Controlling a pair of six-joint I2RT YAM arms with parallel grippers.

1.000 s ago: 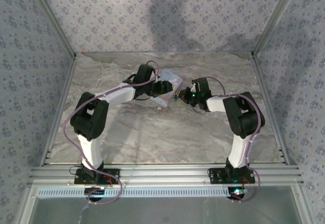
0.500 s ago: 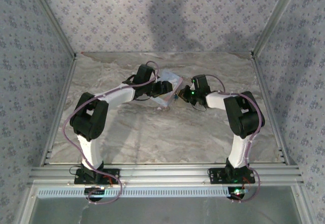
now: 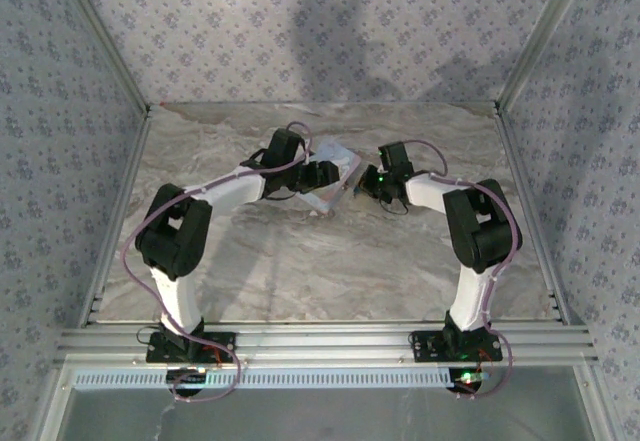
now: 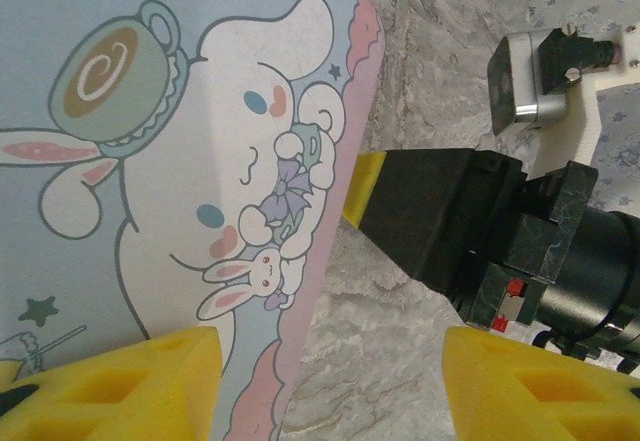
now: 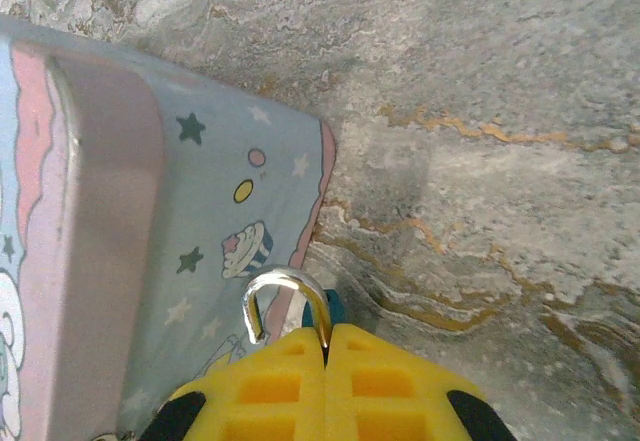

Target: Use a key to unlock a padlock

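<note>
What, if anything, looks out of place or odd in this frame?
Nothing looks spilled or broken. One oddity: the right gripper is shut on the padlock so that little more than its silver shackle loop pokes out between the fingertips, right by a corner of the cartoon tin. Whether the shackle is latched cannot be told.

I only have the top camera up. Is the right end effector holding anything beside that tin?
Observer: Yes. The right end effector is shut on the padlock; the silver shackle sticks out past the fingertips.
Operator: How near is it to the tin?
Observer: In the left wrist view its yellow tip sits right at the pink-trimmed edge of the tin; I can't confirm contact.
Operator: And the left one?
Observer: The left end effector is open, one finger over the tin's cartoon lid, the other over bare table.
</note>
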